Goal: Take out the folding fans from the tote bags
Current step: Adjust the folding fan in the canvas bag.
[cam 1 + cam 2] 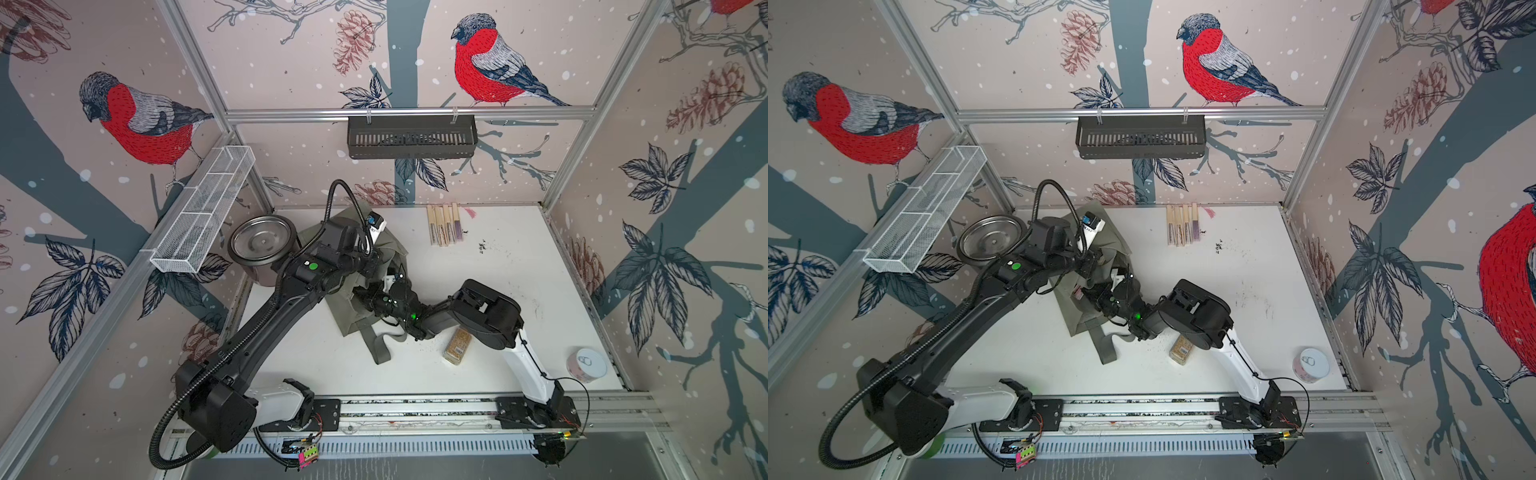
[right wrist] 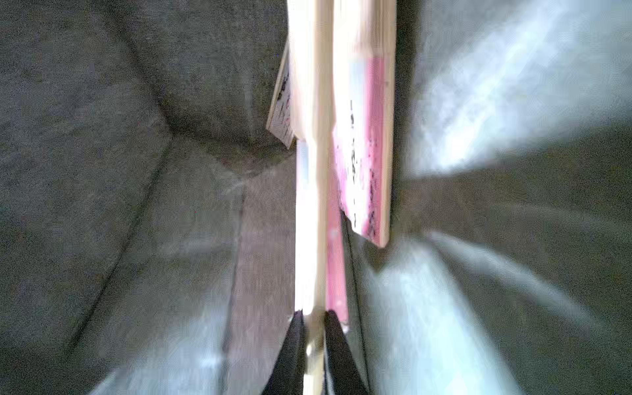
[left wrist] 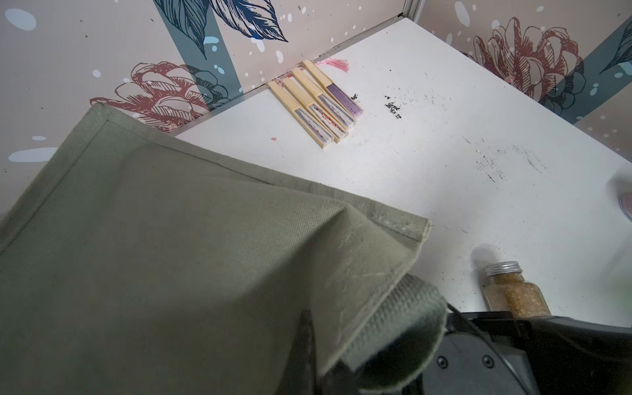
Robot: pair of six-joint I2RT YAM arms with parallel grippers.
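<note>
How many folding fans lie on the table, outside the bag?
4 fans, side by side in a row by the back wall. More may hide inside the tote bag.

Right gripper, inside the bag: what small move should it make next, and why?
Probably open its jaws. In the right wrist view the right gripper is shut on the end of a fan deep inside. The left gripper is shut on the bag's fabric, which should steady it. Four fans already lie on the table.
</note>
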